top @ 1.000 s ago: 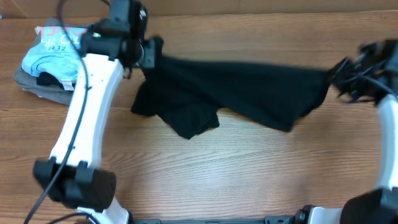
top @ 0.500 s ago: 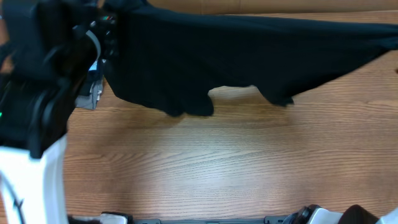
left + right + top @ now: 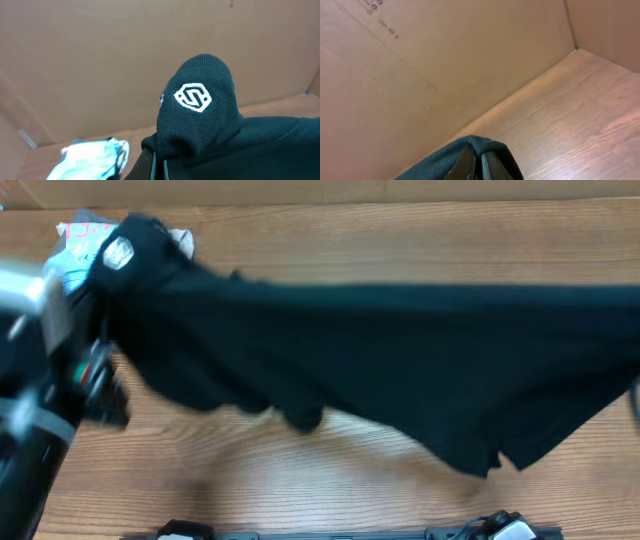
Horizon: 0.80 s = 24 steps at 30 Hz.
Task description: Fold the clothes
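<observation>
Black shirt (image 3: 380, 370) held stretched above the table (image 3: 300, 480), spanning left edge to right edge. Left gripper (image 3: 152, 161) is clamped on the end with the white logo (image 3: 193, 98), right gripper (image 3: 479, 162) clamped on the opposite end. Light blue shirt (image 3: 78, 252) sits at the far-left corner.

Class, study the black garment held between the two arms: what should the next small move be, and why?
Probably lower both arms together, keeping the black garment taut, so it lands flat on the table. The left fingers and right fingers each grip an end, and it hangs stretched above the wood.
</observation>
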Each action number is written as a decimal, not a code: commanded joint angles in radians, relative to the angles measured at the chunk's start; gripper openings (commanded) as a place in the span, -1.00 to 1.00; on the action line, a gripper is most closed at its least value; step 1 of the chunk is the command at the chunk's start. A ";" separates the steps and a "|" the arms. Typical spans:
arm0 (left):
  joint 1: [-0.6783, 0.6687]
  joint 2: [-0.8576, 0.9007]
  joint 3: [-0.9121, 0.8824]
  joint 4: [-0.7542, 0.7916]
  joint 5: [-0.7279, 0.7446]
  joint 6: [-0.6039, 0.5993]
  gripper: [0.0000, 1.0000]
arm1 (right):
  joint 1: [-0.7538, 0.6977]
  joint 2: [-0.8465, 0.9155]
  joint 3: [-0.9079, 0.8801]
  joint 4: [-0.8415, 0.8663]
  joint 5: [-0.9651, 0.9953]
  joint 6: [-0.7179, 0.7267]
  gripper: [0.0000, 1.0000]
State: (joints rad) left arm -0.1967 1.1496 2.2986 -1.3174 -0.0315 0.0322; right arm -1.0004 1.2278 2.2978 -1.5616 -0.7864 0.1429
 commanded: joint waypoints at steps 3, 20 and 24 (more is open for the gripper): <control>0.001 -0.011 0.011 -0.098 -0.180 -0.045 -0.92 | -0.016 -0.045 0.014 -0.059 0.146 -0.068 -0.92; 0.000 0.492 -0.201 -0.163 -0.183 -0.115 -0.92 | 0.182 0.171 -0.286 -0.085 0.195 -0.275 -0.92; -0.001 0.653 -0.201 -0.095 -0.147 -0.115 -0.92 | 0.310 0.285 -0.404 0.012 0.267 -0.264 -0.92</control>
State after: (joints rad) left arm -0.2100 1.7241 2.0876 -1.4467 -0.1368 -0.0582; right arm -0.7460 1.4570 1.9442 -1.5963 -0.6281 -0.1047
